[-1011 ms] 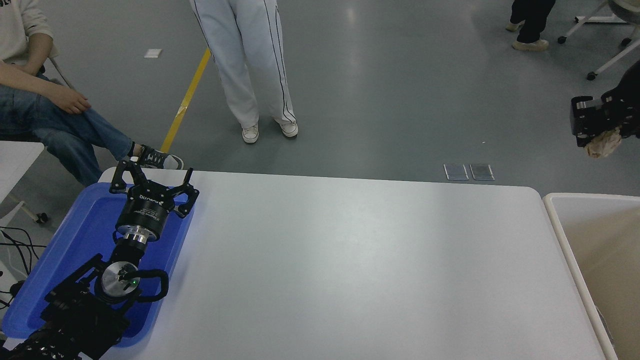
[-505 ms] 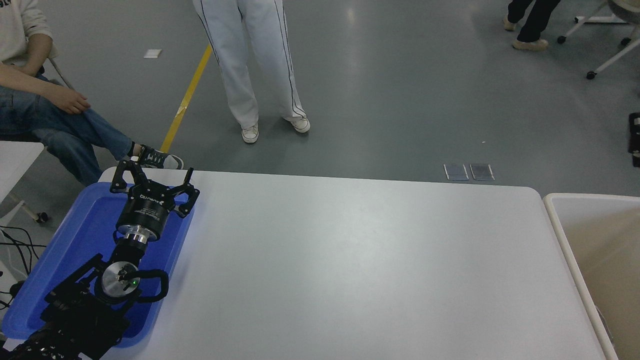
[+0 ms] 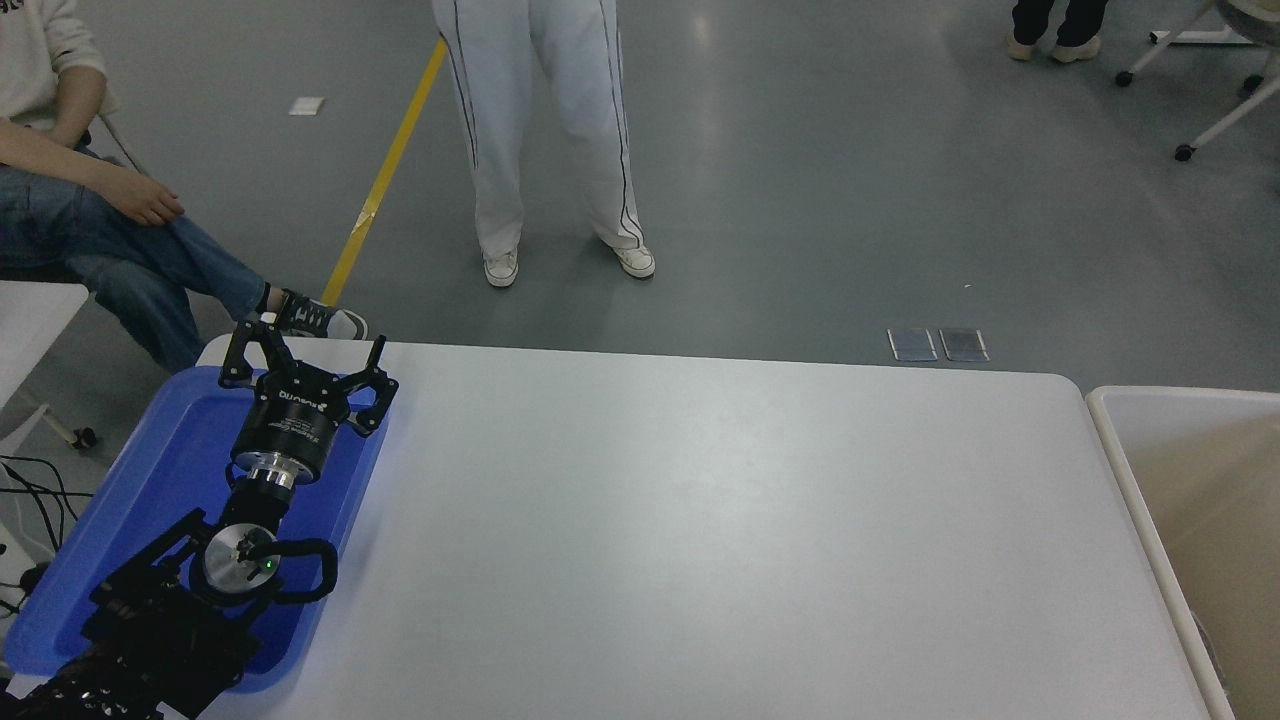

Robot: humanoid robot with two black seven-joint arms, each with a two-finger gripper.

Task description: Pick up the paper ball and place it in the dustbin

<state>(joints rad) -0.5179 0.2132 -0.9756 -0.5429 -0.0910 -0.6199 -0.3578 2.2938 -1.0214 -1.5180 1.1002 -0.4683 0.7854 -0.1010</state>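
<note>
The dustbin, with a thick white rim and a beige inside, stands off the table's right end and is cut by the picture's right edge. The paper ball is out of view. My right arm and gripper are out of view too. My left gripper is parked at the lower left over the blue tray, its fingers spread open and empty.
A shallow blue tray lies at the table's left end under my left arm. A person in white trousers stands beyond the far edge. A seated person is at the far left. Another white table's corner shows at the left edge.
My right gripper, shut on the paper ball at the right edge above the dustbin, moved right out of the picture with the ball. The standing person stepped to the right.
</note>
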